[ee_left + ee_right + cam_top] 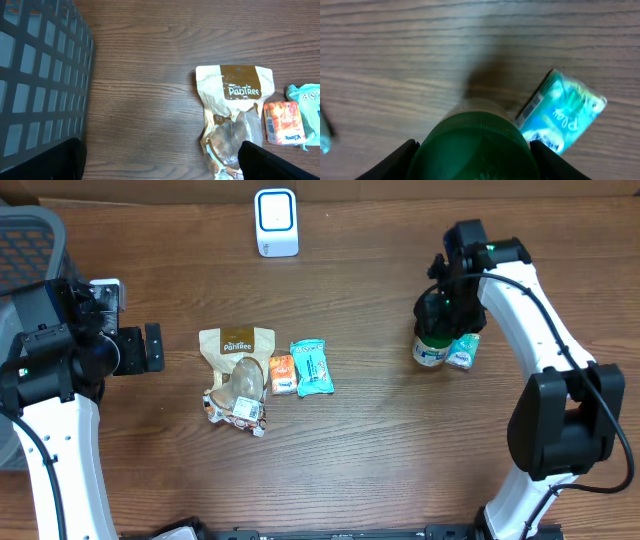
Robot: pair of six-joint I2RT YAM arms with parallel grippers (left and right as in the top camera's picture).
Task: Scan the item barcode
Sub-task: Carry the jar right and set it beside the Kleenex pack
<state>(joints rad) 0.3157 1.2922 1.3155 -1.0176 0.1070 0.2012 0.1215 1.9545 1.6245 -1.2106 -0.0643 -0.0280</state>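
Overhead, the green-capped bottle [430, 350] is seen clasped at its cap by the right tool [438, 315]. It is held upright toward the right of the tabletop [400, 450], just beside a teal packet [463, 353]. The left tool [150, 348] is spread wide and empty, left of the Pantree pouch [236, 343]. A white scanner [276, 222] is set at the far edge.

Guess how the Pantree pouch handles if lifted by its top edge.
Probably floppy: the Pantree pouch lies flat with a crumpled lower half. Likely light: only a small lump of contents shows behind its clear window. Contents may shift when lifted.
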